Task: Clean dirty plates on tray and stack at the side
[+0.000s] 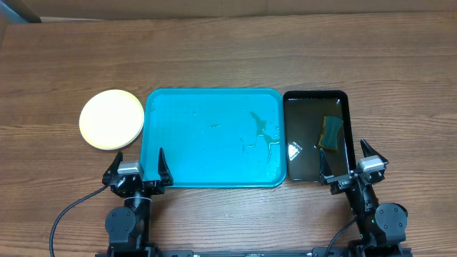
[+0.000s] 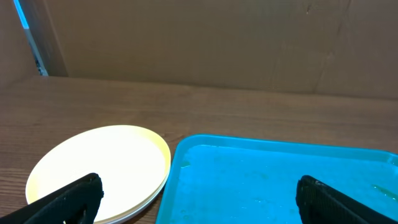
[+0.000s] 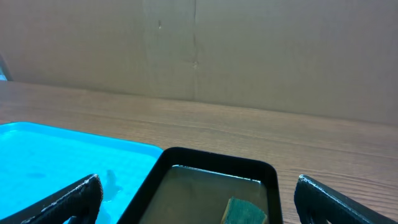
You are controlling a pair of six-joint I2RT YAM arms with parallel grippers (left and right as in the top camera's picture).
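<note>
Overhead view of a wooden surface (image 1: 228, 50) with my two arms parked at the near edge.

In the middle lies the turquoise tray (image 1: 186, 143). No plate is on it, only a few wet streaks (image 1: 260, 135) toward its right side. Just off the tray's left edge, and clear of it, the plates (image 1: 111, 119) sit in one pile on the surface, with the pale yellow-green one on top. I can see no orange-brown smear on its face. My left wrist view shows at least one more rim beneath it, but I cannot count the whole pile or check the lower plates for dirt.

Right beside the tray on the other side is a narrow black tray (image 1: 315, 93) holding murky liquid and a sponge (image 1: 330, 133).

The left end effector (image 1: 138, 158) hangs at the tray's near left corner, fingers spread wide and carrying nothing. The right end effector (image 1: 342, 150) hangs over the near end of the black tray, also spread and empty.

My judgement is that the cleaning and stacking are finished or nearly so. All that may remain is confirming that the hidden plates are clean.
</note>
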